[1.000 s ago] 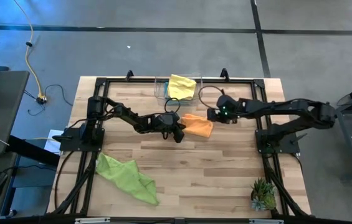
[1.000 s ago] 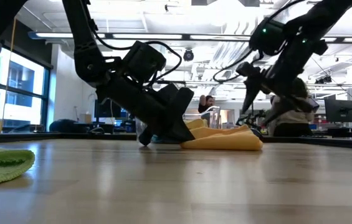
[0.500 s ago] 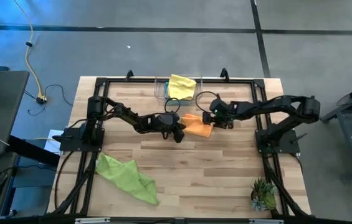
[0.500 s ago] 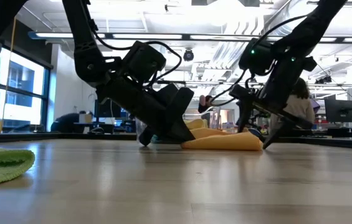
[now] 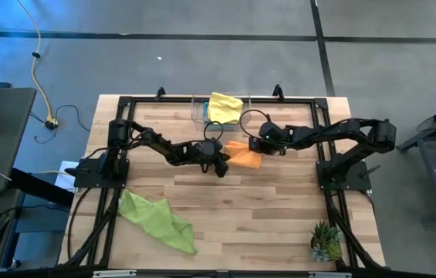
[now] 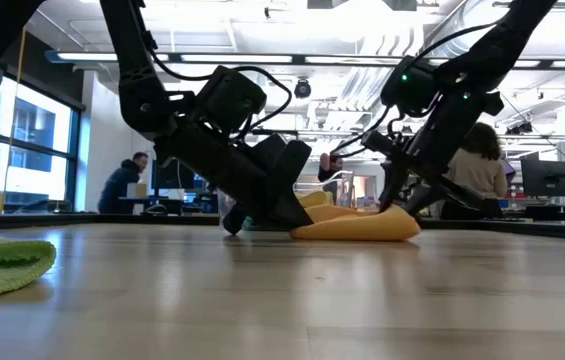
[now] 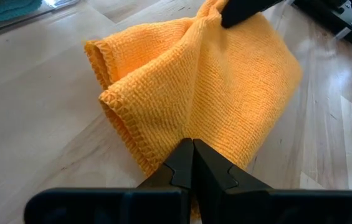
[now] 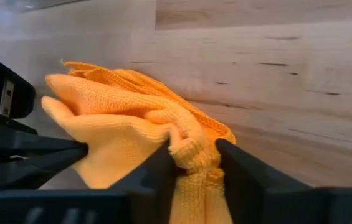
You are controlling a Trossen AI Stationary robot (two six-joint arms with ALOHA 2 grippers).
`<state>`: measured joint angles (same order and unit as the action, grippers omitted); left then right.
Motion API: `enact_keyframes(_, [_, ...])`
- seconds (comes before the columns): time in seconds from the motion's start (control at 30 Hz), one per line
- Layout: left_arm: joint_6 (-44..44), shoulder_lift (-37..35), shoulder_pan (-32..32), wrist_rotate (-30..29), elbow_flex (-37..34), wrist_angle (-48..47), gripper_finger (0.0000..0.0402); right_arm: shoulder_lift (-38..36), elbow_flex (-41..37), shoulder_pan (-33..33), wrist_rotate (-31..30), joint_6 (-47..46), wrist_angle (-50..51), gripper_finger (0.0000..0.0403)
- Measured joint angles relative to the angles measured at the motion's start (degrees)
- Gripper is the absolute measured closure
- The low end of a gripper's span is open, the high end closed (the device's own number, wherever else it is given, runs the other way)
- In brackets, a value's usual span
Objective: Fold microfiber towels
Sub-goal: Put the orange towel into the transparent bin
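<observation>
Right gripper has its two fingers pinched onto a bunched corner of the orange towel, and the wrist view shows the cloth gathered up between them. Left gripper comes at the same towel from the other side, fingers pressed together at the cloth's near edge, pinning or nipping the hem; whether fabric is truly caught between them, I cannot tell. Both arms meet near the middle of the counter, the towel lying crumpled and half doubled between them, edges out of line.

So where does the job stand? By my reckoning, about midway. The orange towel is mid-fold at best: a lumpy bundle in the low view, nothing like a flat square. The lime green towel lies rumpled near the counter's front left, well apart from both arms, untouched. The yellow towel lies folded in the clear plastic bin at the far edge, and a sliver of teal cloth shows in the left wrist view nearby. No grey towel shows anywhere. The yellow and teal towels seem done, so the orange and green ones are left to do, the orange one first.
</observation>
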<state>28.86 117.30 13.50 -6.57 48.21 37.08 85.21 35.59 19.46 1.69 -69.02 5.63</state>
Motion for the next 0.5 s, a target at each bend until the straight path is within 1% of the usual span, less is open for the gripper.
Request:
enact_keyframes(0.23, [0.28, -0.05, 0.12, 0.55, 0.00, 0.02, 0.0396, -0.08, 0.00, -0.02, 0.01, 6.44, -0.21, 0.0390])
enact_keyframes(0.27, [0.30, -0.38, 0.47, 2.04, -0.02, -0.21, 0.0392, -0.20, 0.00, -0.01, 0.02, 7.74, -0.52, 0.0395])
enact_keyframes(0.37, [1.60, -2.12, 2.06, 10.75, -0.07, -1.31, 0.0375, -1.99, -0.02, 0.00, 0.54, 10.80, -0.79, 0.0393])
enact_keyframes(0.5, [3.16, -7.41, 4.44, 20.93, -0.04, -4.16, 0.0343, -6.91, -0.02, 0.00, 0.90, 12.81, -0.76, 0.0397])
